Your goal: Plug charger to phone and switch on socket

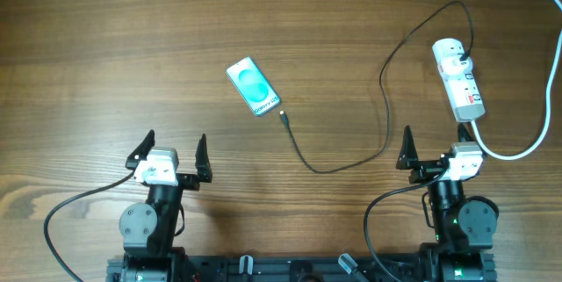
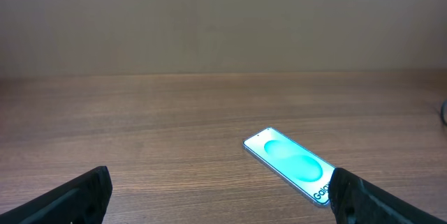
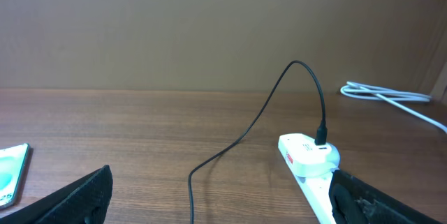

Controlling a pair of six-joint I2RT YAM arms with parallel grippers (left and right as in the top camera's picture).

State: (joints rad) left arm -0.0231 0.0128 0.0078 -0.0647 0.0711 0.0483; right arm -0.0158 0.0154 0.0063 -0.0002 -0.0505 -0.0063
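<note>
Left tool: spread wide, empty
Right tool: spread wide, empty
Phone: screen up
Charger: plug in socket, connector beside phone

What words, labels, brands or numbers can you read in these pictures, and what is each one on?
"Gal": on the white strip at the near end of the phone, left wrist view; the rest of the word is cut off by the left gripper.
The same strip in the overhead view: too small to read.
Socket: red switch marks only, any lettering too small to read.
Nothing else shows text.
</note>
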